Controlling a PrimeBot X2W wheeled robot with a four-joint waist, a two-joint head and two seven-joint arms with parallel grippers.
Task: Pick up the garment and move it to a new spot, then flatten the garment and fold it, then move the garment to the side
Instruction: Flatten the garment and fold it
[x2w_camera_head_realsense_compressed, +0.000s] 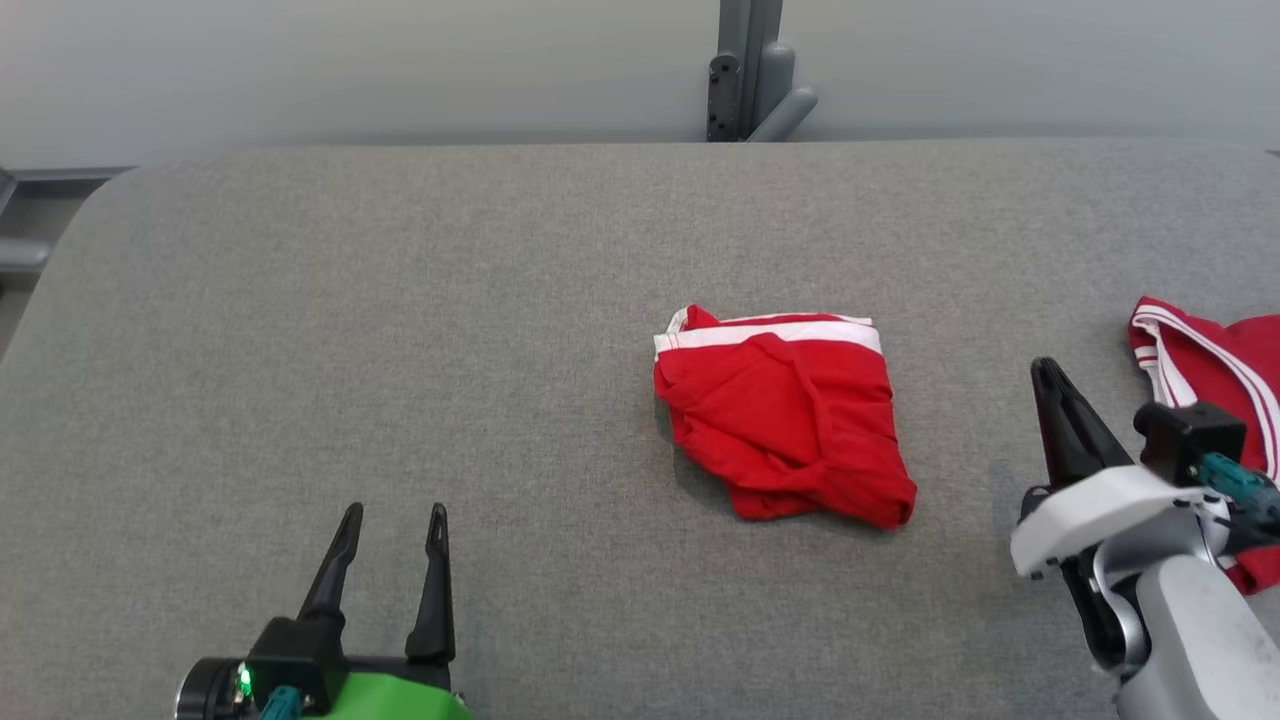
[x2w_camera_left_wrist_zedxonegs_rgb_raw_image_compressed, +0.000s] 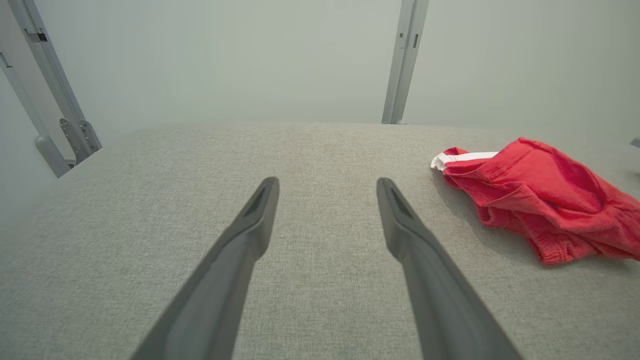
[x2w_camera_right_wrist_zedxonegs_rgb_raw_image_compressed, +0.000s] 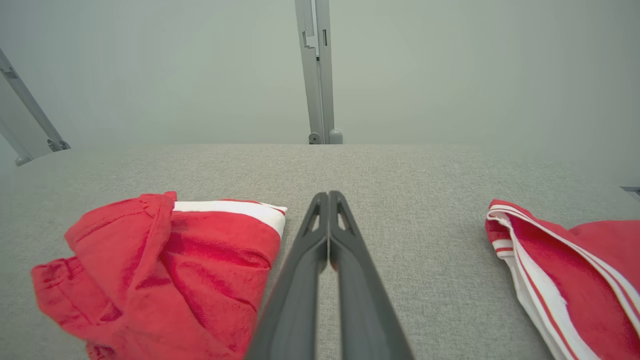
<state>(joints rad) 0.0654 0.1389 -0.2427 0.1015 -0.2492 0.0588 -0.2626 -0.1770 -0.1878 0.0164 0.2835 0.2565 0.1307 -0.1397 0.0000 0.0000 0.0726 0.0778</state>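
A folded red garment with a white band along its far edge lies on the grey padded table, right of centre. It shows in the left wrist view as the garment at the right, and in the right wrist view as the garment at the lower left. My left gripper stands open at the lower left, well clear of it, with nothing between its fingers. My right gripper is shut on nothing, to the right of the garment, fingers pressed together in its own gripper view.
A second red garment with white stripes lies at the table's right edge, beside my right wrist, also seen as striped cloth. A grey metal post stands behind the far edge. Bare table stretches left and far.
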